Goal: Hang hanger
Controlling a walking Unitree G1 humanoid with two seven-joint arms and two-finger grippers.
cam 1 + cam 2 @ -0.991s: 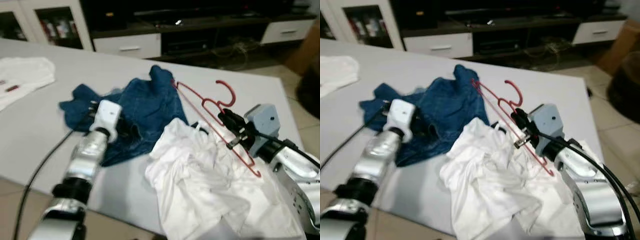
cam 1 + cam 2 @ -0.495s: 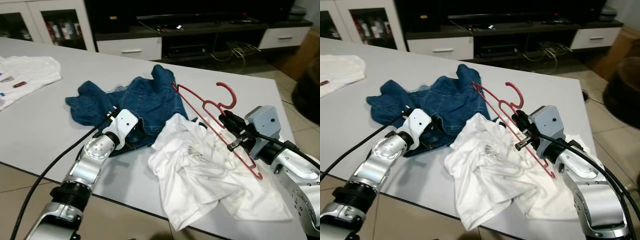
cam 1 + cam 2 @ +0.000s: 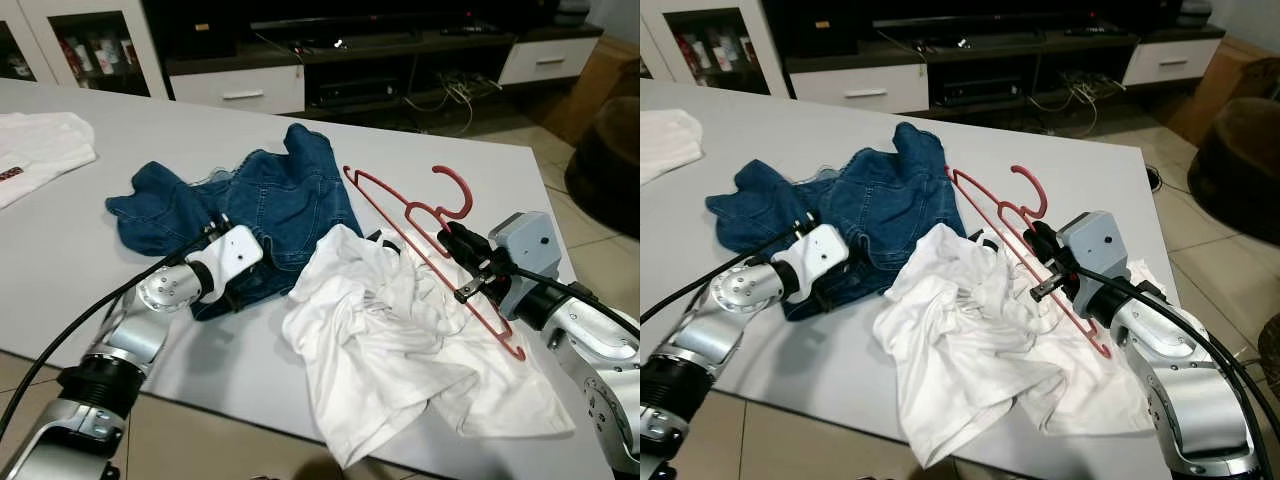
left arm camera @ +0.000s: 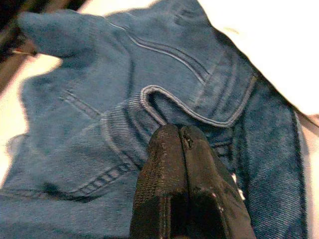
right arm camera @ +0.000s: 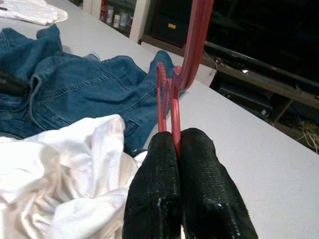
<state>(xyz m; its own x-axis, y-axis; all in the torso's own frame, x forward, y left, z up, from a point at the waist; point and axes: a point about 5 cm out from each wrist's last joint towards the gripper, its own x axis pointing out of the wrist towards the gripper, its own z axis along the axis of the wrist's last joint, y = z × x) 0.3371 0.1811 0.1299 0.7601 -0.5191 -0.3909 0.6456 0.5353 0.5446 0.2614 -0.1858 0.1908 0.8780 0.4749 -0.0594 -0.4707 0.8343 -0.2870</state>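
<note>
While our head cam has shifted over the last sec (whole scene slides, blur gone, so that's us moving, not the things), the real change is on the left: our left gripper [image 3: 215,262] has swung from reaching fwd over the blue denim garment [image 3: 250,205] to lying low across its near edge, arm bent sideways along the surface [image 3: 80,250]. In the left wrist view its fingers [image 4: 172,154] are pressed together w/ their tips against a denim seam; we can't tell whether any cloth is pinched between them. The right side hasn't budged: our right gripper [image 3: 462,262] stays clamped on the red hanger [image 3: 432,215], fingers shut on the thin wire just below the hook, as the right wrist view shows w/ the red wire rising straight out from between the tips. The hanger sits tilted, hook up and away from us, one arm running out toward the denim, the other down past the gripper over the white shirt [image 3: 400,350] heaped on the surface. We judge the grasp as secure and the pick-up done; hanging isn't started, since no rail or rod is in sight yet. Next prob means lifting clear of the shirt w/o snagging it.
</note>
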